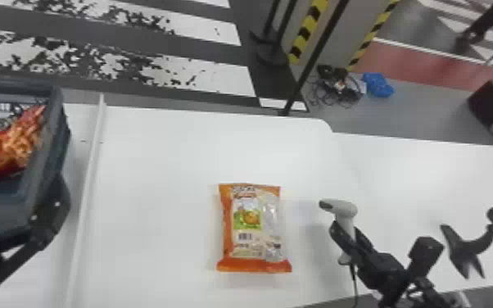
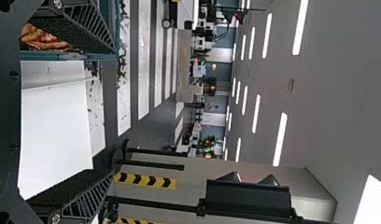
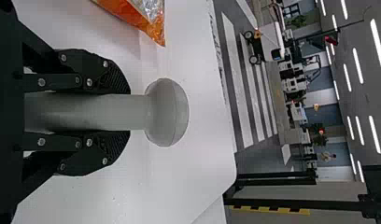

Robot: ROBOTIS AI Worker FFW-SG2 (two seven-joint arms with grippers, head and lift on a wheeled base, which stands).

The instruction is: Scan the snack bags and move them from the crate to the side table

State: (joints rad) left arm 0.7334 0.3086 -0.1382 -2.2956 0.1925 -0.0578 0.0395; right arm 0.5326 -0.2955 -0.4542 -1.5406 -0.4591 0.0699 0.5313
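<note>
And across the back it's the striped floor (image 1: 143, 88), running behind the broad white table (image 1: 155, 164), with another white tabletop (image 1: 405, 172) alongside on the right! Over at the left edge sits the dark crate (image 1: 43, 172), big and slatted, and right up close to it we've got the left gripper (image 1: 49, 211), fingers spread wide, nothing between them. Across to the right gripper (image 1: 349, 236), and what a hold: its fingers are closed in on either side of the grey handle of the scanner (image 1: 344, 207), clamped firm, head end poking out past the fingertips. Centre of the table, there's the orange snack bag (image 1: 252, 229), lying flat, barcode side up, just beside the scanner and apart from both grippers! Back in the crate, a red snack bag (image 1: 4, 151) lies inside the near wall. Out right, a black stand (image 1: 471, 245) with a curved neck, and smallest of all, the scanner's thin cable (image 1: 355, 286) drops below the handle.
</note>
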